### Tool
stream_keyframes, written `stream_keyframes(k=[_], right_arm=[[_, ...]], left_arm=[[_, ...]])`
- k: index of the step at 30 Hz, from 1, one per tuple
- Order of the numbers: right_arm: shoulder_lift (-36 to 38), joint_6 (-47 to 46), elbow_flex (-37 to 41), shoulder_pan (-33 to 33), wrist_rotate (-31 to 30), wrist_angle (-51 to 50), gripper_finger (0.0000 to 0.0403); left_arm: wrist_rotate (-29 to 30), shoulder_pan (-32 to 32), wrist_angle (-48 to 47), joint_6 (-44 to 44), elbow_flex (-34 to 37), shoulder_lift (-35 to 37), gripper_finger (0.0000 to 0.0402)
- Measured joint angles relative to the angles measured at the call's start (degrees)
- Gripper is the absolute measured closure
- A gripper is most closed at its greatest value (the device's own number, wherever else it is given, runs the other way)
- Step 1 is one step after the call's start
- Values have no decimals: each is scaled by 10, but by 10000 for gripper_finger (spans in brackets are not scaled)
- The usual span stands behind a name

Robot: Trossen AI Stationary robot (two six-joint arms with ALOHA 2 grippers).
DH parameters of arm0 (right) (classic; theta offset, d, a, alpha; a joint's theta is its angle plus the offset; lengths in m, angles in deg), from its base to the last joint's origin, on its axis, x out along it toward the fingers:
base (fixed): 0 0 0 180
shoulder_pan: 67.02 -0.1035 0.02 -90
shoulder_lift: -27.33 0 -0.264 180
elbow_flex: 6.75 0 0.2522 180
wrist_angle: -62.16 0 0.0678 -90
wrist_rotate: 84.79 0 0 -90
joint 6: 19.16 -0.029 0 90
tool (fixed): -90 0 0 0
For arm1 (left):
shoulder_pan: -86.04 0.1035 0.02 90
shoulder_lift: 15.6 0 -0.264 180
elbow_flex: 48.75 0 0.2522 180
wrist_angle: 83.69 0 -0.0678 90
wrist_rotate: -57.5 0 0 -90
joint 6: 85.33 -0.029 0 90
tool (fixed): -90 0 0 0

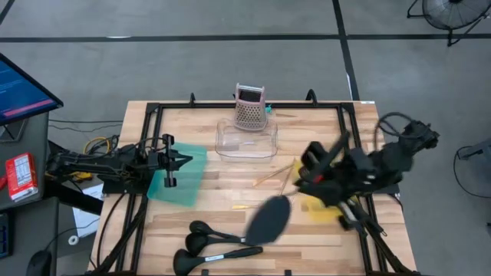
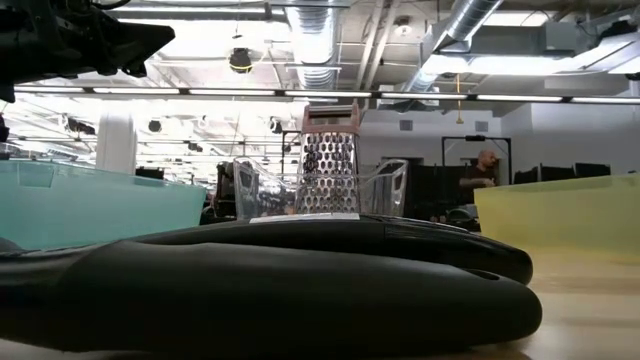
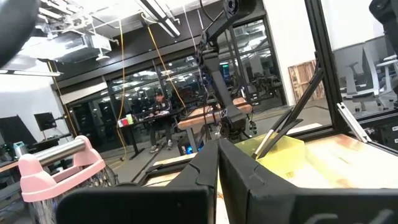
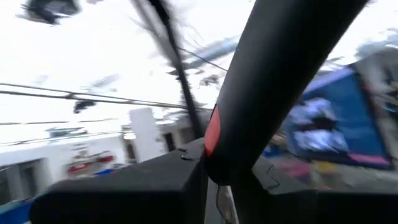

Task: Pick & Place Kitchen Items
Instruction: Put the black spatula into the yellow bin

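My right gripper (image 1: 308,175) is raised above the table's right half, over the yellow bin (image 1: 322,207), and is shut on a black utensil with a red-marked handle (image 4: 273,74). The utensil's oval head (image 1: 268,218) points toward the near edge. My left gripper (image 1: 184,161) waits shut above the teal bin (image 1: 180,180) on the left. Other black long-handled utensils (image 1: 211,234) lie flat on the wood by the near edge. Thin pale sticks (image 1: 272,178) lie flat mid-table. My right gripper pinches the utensil's handle between its two fingers, right at the red mark (image 4: 211,134). The handle lies across the fingers. The utensil is lifted clear of the table and slants, head (image 1: 268,218) toward the near left, free handle end (image 1: 343,140) toward the far right.
A pink box grater (image 1: 249,107) stands at the far edge behind a clear container (image 1: 245,142). A black frame (image 1: 230,106) runs round the table. In the low view the lying utensils (image 2: 250,290) fill the foreground. People sit in the room beyond.
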Motion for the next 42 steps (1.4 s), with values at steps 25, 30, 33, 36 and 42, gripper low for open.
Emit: stream_keyframes(k=[25,30,33,36,42], right_arm=[[94,49,0,-118,217,-310,357],[83,-12,0,-116,115,-372,357],[73,-55,0,-106,38,-419,357],[68,-115,0,-98,-63,-487,357],[65,-363,0,-72,-250,-737,358]], left_arm=[[0,0,0,0,0,0,400],[0,0,0,0,0,0,400],[0,0,0,0,0,0,400],[0,0,0,0,0,0,400],[0,0,0,0,0,0,400]])
